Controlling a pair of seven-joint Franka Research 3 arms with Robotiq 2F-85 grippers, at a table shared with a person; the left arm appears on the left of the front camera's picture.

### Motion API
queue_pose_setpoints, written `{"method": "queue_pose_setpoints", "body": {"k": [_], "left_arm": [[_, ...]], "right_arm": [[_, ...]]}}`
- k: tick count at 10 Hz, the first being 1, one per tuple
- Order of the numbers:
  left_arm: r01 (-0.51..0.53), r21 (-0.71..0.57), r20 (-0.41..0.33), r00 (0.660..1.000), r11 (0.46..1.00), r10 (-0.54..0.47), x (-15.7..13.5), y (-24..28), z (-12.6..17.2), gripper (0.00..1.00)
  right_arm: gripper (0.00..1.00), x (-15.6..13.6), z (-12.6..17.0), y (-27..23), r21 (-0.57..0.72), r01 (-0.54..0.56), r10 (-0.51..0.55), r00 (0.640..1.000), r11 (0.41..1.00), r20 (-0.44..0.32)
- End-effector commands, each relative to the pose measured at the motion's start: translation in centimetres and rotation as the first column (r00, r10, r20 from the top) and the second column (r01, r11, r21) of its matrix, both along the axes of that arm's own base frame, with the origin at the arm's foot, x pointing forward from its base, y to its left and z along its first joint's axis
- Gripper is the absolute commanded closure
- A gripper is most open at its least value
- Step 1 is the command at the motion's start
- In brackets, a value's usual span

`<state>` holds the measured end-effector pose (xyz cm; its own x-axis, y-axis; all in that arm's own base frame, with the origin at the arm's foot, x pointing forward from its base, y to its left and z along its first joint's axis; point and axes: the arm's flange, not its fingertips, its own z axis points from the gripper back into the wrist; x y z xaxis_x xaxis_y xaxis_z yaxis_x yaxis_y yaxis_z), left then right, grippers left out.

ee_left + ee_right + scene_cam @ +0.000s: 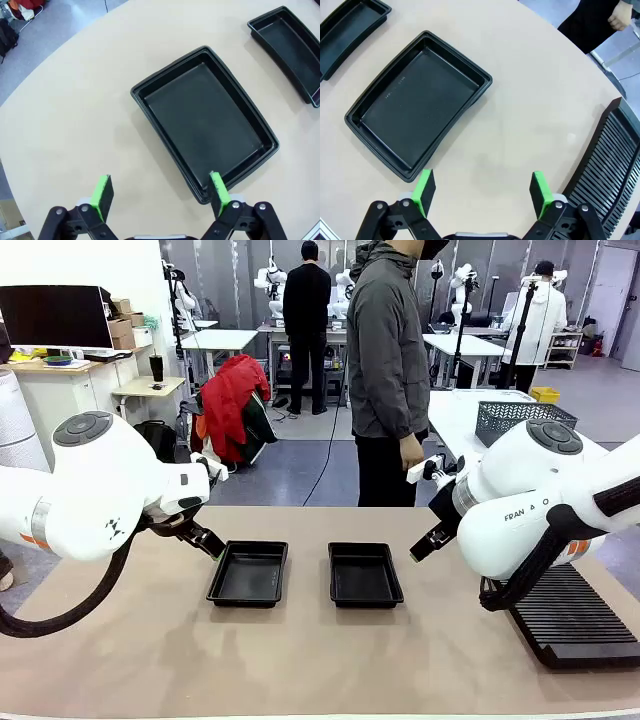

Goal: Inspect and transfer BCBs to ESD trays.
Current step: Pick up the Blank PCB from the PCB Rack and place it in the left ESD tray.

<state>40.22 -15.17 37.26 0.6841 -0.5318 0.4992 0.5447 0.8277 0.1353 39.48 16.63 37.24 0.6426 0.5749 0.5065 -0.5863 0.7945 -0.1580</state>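
Poised wide open and empty: left gripper (205, 540) just outside the left ESD tray (249, 573), right gripper (425, 543) between the right ESD tray (365, 575) and the slotted rack (575, 620).

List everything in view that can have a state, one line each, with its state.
left gripper: open, holding nothing, above the table beside the left tray.
right gripper: open, holding nothing, above bare table.
left ESD tray: empty, flat on the table.
right ESD tray: empty, flat on the table.
slotted rack: flat on the table, visible slots empty.
person: standing at the far side, not reaching in.
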Motion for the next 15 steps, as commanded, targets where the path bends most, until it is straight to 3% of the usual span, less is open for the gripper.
{"method": "queue_pose_setpoints", "body": {"k": [1, 11, 12, 15], "left_arm": [[0.000, 0.000, 0.000, 1.000, 1.000, 0.000, 0.0, 0.0, 0.0, 0.00], [0.001, 0.000, 0.000, 1.000, 1.000, -0.001, 0.0, 0.0, 0.0, 0.00], [-0.034, -0.007, -0.007, 0.999, 0.999, 0.034, -0.1, 0.3, 1.2, 0.00], [-0.074, -0.023, -0.019, 0.997, 0.997, 0.073, -1.4, 1.5, 7.4, 0.00]], "right_arm": [[0.00, 0.0, 0.0, 0.0, 0.000, 0.000, 0.000, 1.000, 1.000, 0.000], [0.00, 0.0, 0.0, 0.0, 0.000, 0.000, 0.000, 1.000, 1.000, 0.000], [0.00, 0.0, 0.0, 0.0, 0.000, 0.000, 0.000, 1.000, 1.000, 0.000], [0.00, -0.4, 6.1, -2.4, 0.133, 0.028, -0.015, 0.995, 0.991, -0.098]]}}
